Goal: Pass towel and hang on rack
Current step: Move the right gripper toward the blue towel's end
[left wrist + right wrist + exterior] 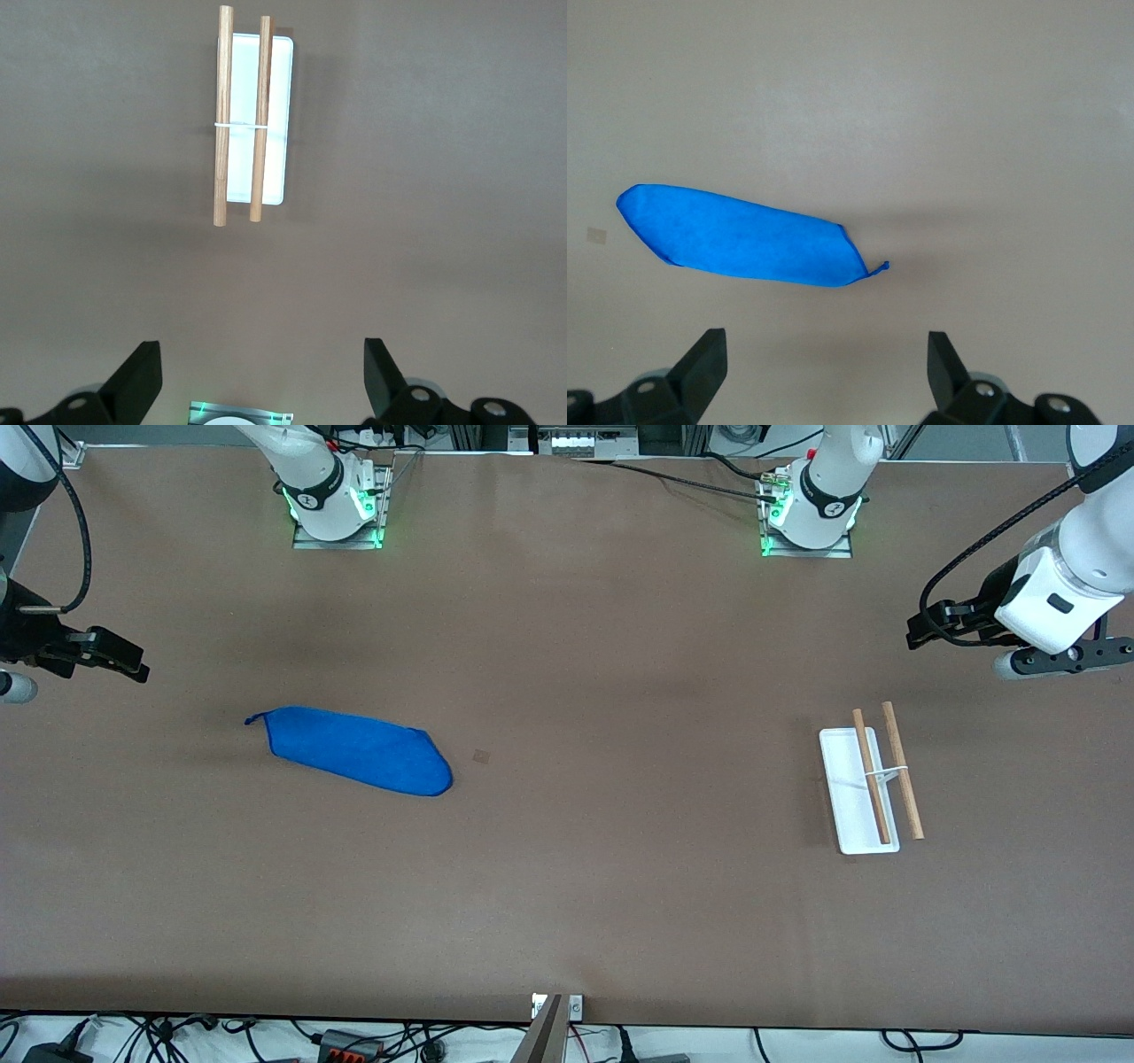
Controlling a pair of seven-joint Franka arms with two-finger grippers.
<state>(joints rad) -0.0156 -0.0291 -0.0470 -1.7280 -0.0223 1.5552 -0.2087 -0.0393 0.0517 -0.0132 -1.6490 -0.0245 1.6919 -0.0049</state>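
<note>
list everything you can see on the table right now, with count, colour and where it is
towel: one, royal blue, lying flat on the table toward the right arm's end, small loop at one corner
rack: one, white flat base with two light-brown wooden rods, toward the left arm's end of the table, nothing hung on it
small square mark: one, brownish, on the table beside the towel
table: one, brown surface
right gripper: one, black fingers, open, up in the air over the table beside the towel, holding nothing
left gripper: one, black fingers, open, up in the air over the table beside the rack, holding nothing
</note>
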